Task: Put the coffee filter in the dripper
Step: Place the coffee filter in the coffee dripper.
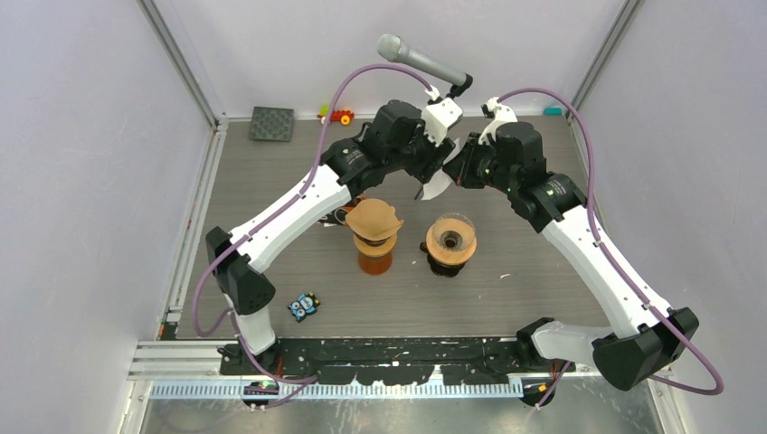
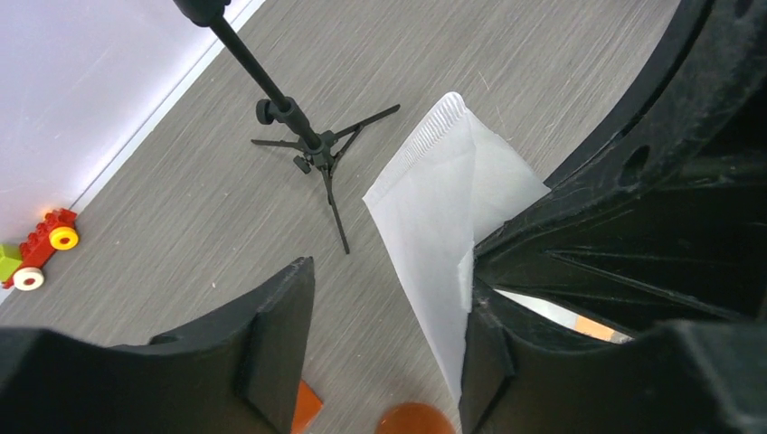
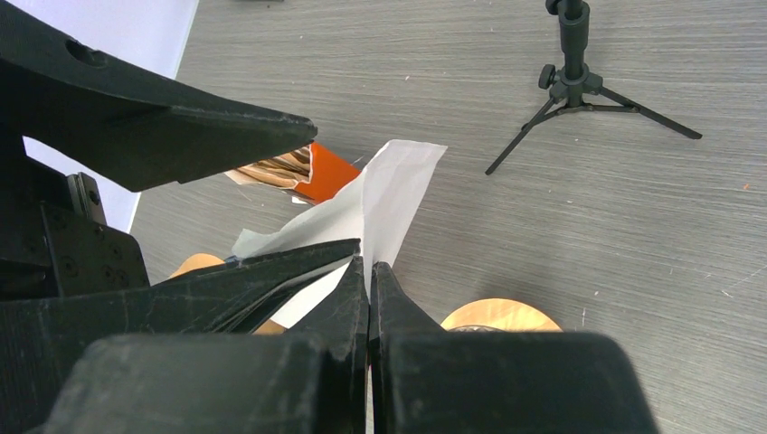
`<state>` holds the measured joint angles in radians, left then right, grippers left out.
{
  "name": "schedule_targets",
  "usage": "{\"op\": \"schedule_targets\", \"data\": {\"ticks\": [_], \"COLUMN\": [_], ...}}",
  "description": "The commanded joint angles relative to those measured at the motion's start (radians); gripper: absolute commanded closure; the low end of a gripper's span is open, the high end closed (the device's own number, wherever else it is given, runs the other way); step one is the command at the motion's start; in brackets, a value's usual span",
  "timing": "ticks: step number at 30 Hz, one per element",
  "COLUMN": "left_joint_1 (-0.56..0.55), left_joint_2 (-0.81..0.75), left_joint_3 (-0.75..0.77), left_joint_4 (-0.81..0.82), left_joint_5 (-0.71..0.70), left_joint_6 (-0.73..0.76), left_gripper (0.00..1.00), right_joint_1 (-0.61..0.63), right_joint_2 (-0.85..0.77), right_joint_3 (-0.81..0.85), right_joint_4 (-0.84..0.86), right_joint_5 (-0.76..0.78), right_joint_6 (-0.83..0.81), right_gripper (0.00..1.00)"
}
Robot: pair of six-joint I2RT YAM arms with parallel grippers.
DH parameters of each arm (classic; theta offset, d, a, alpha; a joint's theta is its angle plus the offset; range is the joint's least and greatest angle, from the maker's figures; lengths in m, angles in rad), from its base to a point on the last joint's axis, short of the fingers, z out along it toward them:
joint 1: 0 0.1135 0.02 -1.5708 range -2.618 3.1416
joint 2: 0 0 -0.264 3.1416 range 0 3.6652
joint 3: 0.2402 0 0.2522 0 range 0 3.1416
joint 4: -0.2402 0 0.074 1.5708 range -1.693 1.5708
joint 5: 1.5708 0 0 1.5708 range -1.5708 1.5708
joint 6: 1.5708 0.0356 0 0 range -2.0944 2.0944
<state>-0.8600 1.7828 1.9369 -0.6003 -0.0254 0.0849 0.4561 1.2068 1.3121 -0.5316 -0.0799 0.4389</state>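
Note:
A white paper coffee filter point(image 1: 438, 183) hangs in the air between my two grippers, behind and above the dripper point(image 1: 450, 240), a clear cone in a wooden collar on a dark base. My right gripper point(image 3: 369, 271) is shut on the filter's point(image 3: 391, 194) edge. My left gripper point(image 2: 380, 353) is open, and the filter point(image 2: 439, 212) lies against the inner face of its right finger point(image 2: 488, 362). In the top view the left gripper point(image 1: 423, 170) and right gripper point(image 1: 455, 168) meet tip to tip. The dripper's rim point(image 3: 502, 315) shows just below the right fingers.
A stack of brown filters on an orange holder point(image 1: 373, 228) stands left of the dripper. A microphone on a tripod point(image 1: 423, 63) stands at the back. A toy car point(image 1: 339, 115), a dark square plate point(image 1: 272, 123) and an owl toy point(image 1: 305, 306) lie around.

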Motion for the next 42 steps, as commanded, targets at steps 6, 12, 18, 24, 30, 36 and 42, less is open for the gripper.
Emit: {"op": "schedule_targets", "data": {"ticks": [6,12,18,24,30,36,42], "left_joint_1": [-0.005,-0.005,-0.005,-0.005,-0.005,-0.005,-0.006], "left_joint_2": [-0.005,0.000,0.006,-0.003,-0.017,-0.024,-0.027], "left_joint_3": [0.044,0.055,0.062,0.054,0.038,0.027,0.021], "left_joint_4": [0.015,0.009,0.002,0.002,0.006,0.013,0.018], "left_joint_5": [0.064,0.105,0.111,0.097,0.081,0.049,0.033], "left_joint_6": [-0.018,-0.036,-0.060,-0.063,-0.053,-0.036,-0.018], "left_gripper": [0.63,0.91,0.96,1.00,1.00,1.00,0.99], "right_joint_1": [-0.005,-0.004,-0.004,-0.004,-0.004,-0.004,-0.004], "right_joint_2": [-0.020,-0.015,-0.003,0.002,-0.006,-0.013,-0.008], "right_joint_3": [-0.002,0.000,-0.001,0.000,-0.002,-0.002,-0.001], "right_joint_4": [0.021,0.015,0.012,0.007,0.007,0.005,-0.003], "right_joint_5": [0.039,0.055,0.074,0.111,0.138,0.150,0.161], "right_joint_6": [-0.041,-0.051,-0.065,-0.081,-0.099,-0.111,-0.123], "right_gripper": [0.99,0.97,0.91,0.84,0.82,0.81,0.82]}}
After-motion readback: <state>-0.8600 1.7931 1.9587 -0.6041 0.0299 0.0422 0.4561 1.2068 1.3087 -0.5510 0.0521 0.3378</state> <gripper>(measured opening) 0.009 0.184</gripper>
